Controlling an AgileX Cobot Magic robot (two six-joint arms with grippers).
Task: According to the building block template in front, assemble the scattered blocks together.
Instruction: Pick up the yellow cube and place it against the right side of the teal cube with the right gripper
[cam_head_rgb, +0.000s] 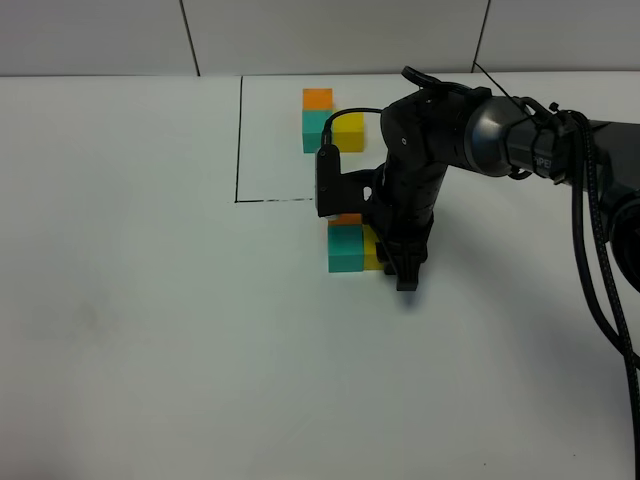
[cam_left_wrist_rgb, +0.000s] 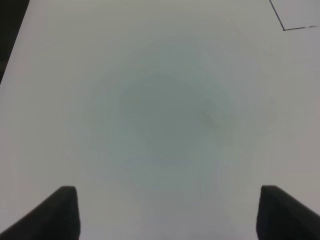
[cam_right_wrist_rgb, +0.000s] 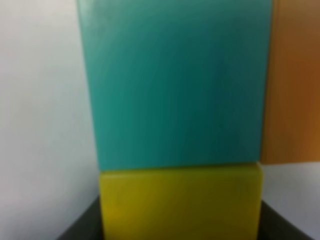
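Observation:
The building block template sits at the back inside a thin black-line frame: an orange cube, a teal cube and a yellow cube joined in an L. In front of the frame, the scattered teal block touches the yellow block; the orange block peeks out behind them, mostly hidden by my arm. My right gripper is down at the table, shut on the yellow block, which presses against the teal block, with the orange block beside it. My left gripper is open and empty over bare table.
The white table stretches to the left and front. A corner of the black frame line shows in the left wrist view. My right arm's cables hang along the right side.

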